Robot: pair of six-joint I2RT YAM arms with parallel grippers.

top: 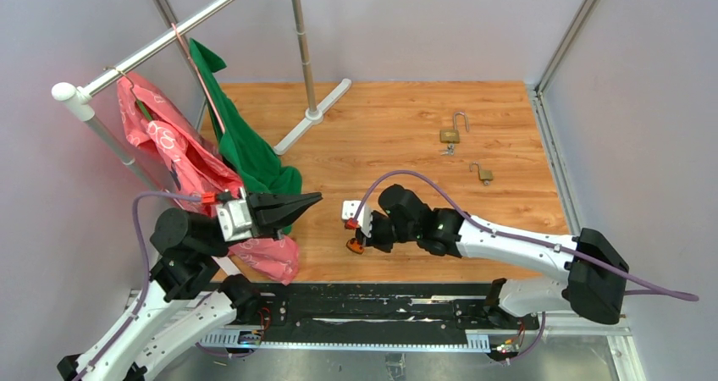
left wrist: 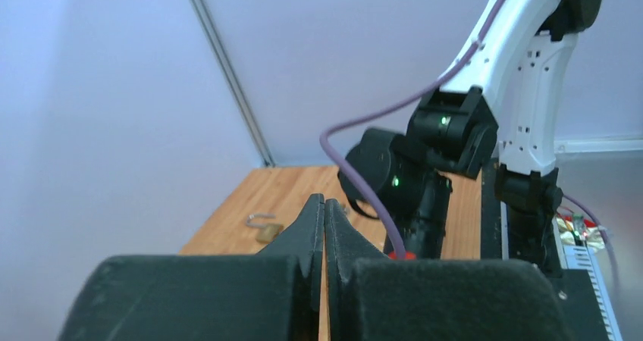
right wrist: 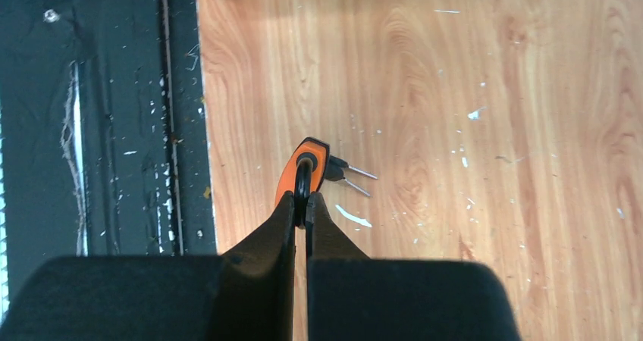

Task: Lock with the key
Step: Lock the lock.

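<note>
A small orange lock (right wrist: 307, 163) with a black loop hangs above the wooden table (right wrist: 493, 129) near the front edge. My right gripper (right wrist: 303, 204) is shut on that black loop. Two thin keys (right wrist: 352, 178) stick out from the lock's far end over the wood. From above, the orange lock (top: 356, 245) shows just under the right gripper (top: 356, 237). My left gripper (top: 315, 198) hangs above the table to the left, shut with nothing between its fingers. Its tips (left wrist: 324, 201) point toward the right arm.
Two brass padlocks (top: 450, 135) (top: 484, 174) with raised shackles lie at the back right, small keys (top: 448, 150) beside the farther one. A clothes rack (top: 313, 110) at the left carries a green garment (top: 250, 148) and a red one (top: 182, 152). A black strip (right wrist: 106, 129) edges the table.
</note>
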